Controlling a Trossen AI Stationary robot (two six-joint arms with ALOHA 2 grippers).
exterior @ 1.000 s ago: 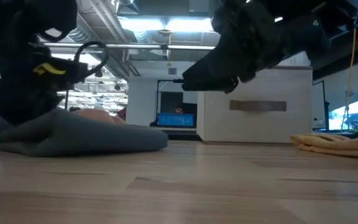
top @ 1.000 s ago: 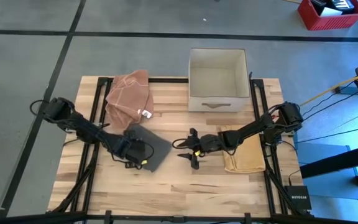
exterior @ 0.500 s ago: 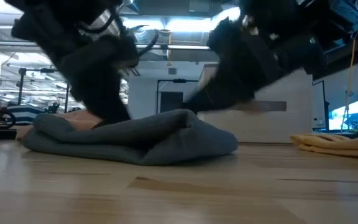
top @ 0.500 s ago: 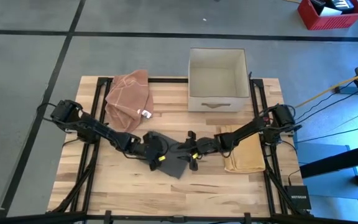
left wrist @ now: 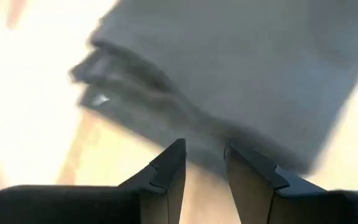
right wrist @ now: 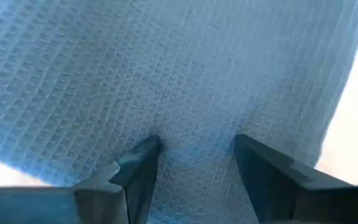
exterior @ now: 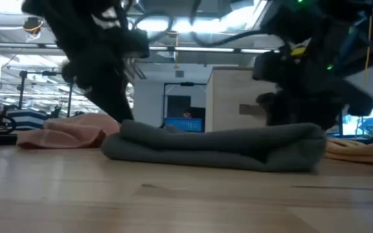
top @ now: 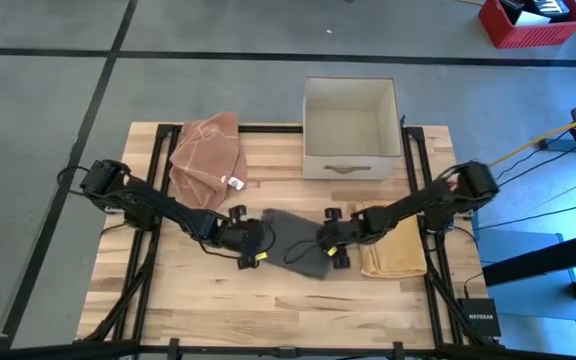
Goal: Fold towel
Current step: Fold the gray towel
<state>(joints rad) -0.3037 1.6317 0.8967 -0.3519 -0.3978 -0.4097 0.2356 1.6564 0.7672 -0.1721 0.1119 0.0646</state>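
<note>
Wooden counter [top: 268,300], both arms reaching toward middle. Grey towel [top: 303,243] lies folded in front of white box [top: 351,128]. Left gripper [top: 251,242] at towel's left edge, fingers apart, empty. Right gripper [top: 330,243] on towel's right side, fingers spread, pressing cloth. Judged step: shifting or flattening folded towel. Next: grip an edge, fold again.

Two dark jointed arms, yellow wrist markings, black cables

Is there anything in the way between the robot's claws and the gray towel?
No, nothing visible is. The gray towel lies on the table with the left gripper at one edge and the right gripper at the opposite edge. The right wrist view shows its fingers spread right over the cloth.
</note>
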